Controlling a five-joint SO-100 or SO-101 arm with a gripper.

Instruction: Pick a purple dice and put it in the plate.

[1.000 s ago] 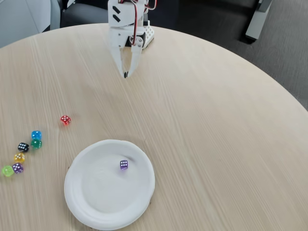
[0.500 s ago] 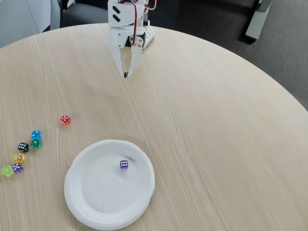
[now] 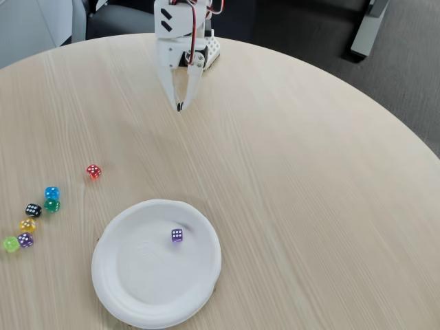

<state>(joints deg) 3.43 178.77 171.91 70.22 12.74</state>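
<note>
In the fixed view a tiny translucent purple dice (image 3: 177,235) lies inside the large white plate (image 3: 127,295), right of the plate's middle, with white pips up. My white gripper (image 3: 179,107) hangs at the far side of the round table, well away from the plate. Its fingertips are together and point down, with nothing between them.
A red die (image 3: 93,171) lies alone left of centre. At the left edge sits a cluster of dice: blue (image 3: 51,192), green (image 3: 52,205), black (image 3: 33,210), yellow (image 3: 27,225), a second purple die (image 3: 25,239) and lime (image 3: 10,243). The table's right half is bare wood.
</note>
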